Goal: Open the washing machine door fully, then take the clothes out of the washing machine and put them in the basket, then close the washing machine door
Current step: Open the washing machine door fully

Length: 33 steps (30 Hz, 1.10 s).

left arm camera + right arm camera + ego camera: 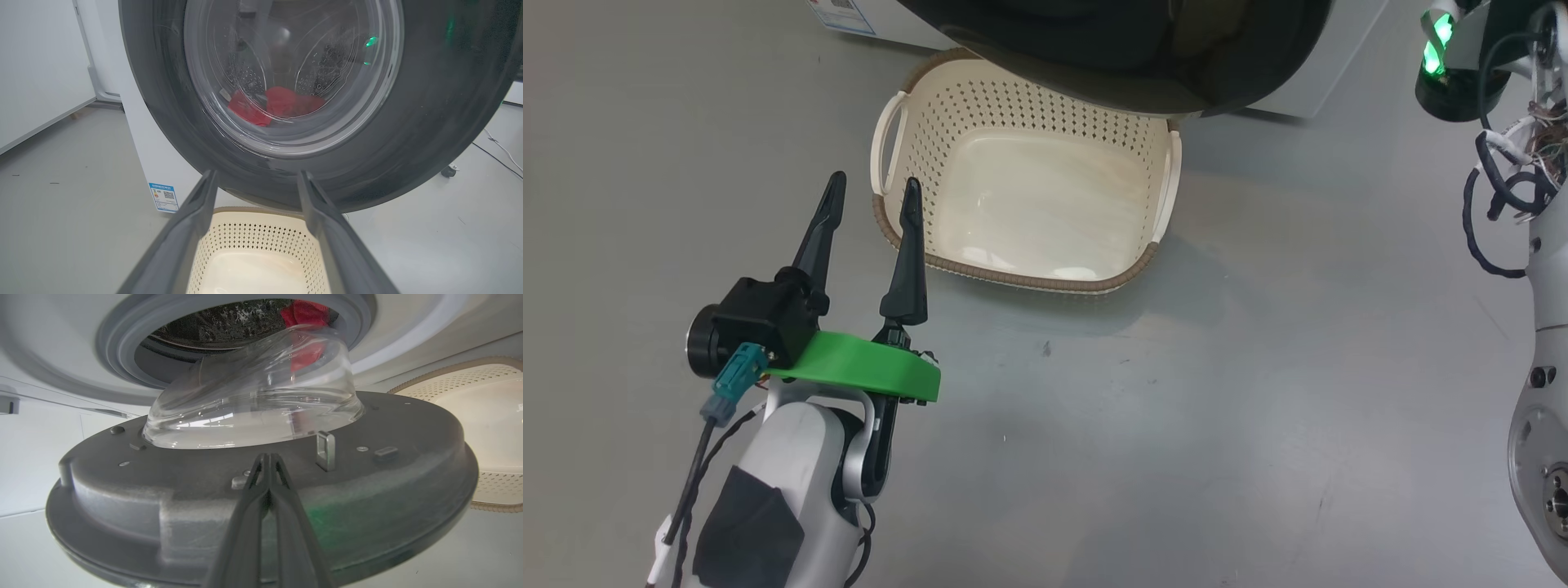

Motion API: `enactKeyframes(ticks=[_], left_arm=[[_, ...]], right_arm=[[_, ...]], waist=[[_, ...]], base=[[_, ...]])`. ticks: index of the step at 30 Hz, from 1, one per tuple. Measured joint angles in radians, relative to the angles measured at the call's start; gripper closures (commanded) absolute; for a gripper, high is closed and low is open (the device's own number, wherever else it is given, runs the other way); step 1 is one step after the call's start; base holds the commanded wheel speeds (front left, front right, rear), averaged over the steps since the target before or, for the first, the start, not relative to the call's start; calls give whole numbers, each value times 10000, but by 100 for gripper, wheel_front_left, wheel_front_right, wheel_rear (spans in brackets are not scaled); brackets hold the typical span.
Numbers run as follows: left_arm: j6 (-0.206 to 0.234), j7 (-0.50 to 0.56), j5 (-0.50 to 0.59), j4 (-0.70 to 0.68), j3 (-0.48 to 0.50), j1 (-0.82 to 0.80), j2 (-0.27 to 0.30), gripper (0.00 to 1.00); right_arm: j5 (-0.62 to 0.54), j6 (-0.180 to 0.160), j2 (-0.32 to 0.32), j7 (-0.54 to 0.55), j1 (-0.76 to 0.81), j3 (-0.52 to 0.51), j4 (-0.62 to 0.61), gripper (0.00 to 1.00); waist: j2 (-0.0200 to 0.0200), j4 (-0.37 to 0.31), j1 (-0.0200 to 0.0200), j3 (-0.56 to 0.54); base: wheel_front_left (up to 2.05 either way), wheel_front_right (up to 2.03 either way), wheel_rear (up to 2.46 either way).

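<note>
The washing machine (139, 134) is being viewed with the washing machine door (429, 122) only partly swung out, so opening is judged the step in hand, a wider push being needed next. The empty basket (1013, 273) is lying on the floor (1176, 408), partly under the door. The right gripper (268, 456), jaws shut on nothing, is being aimed at the door's inner face; the left gripper (875, 180) is hovering beside the basket, jaws wide and empty; the clothes (278, 106) are lying in the drum (212, 322).
</note>
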Motion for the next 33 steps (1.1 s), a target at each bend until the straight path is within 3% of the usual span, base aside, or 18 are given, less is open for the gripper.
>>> enactKeyframes(ticks=[18,30,33], left_arm=[[0,0,79,-2,15,115,4,0],[0,0,167,96,159,314,10,0],[0,0,253,169,222,346,13,0]], right_arm=[[-244,69,23,130,354,357,-322,100],[-2094,2324,-686,-1505,1248,1083,-876,100],[-2882,2610,-1003,-2107,1441,1494,-1220,100]], waist=[[0,-124,0,-270],[0,-321,0,-679],[0,-405,0,-847]], base=[[0,0,0],[0,0,0],[0,0,0]])
